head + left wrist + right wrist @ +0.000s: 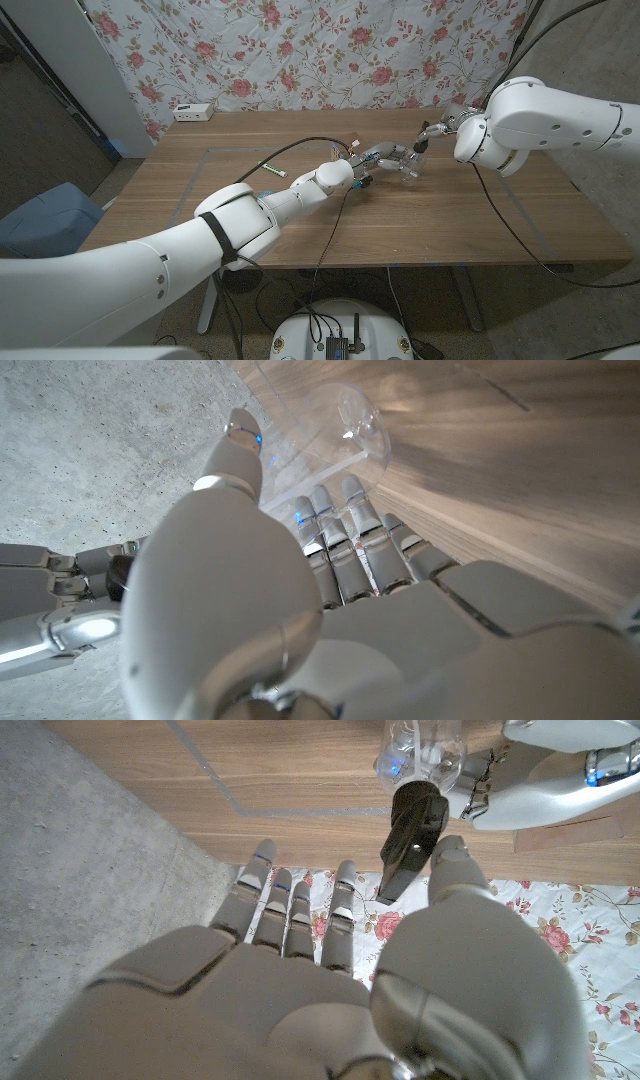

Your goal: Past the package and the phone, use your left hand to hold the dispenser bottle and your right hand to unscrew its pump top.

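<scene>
Right of frame centre, the left hand grips a clear bottle on the wooden table. The right hand sits just above and right of it, at the dark pump top. A white box lies at the table's upper left corner before a floral cloth.

Makeshift lab: taped wooden table, floral cloth backdrop, trailing cables, concrete floor.

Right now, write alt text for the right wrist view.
The right hand, fingers spread, reaches toward a clear bottle with a black pump top, which the left hand holds over the wooden table.
</scene>
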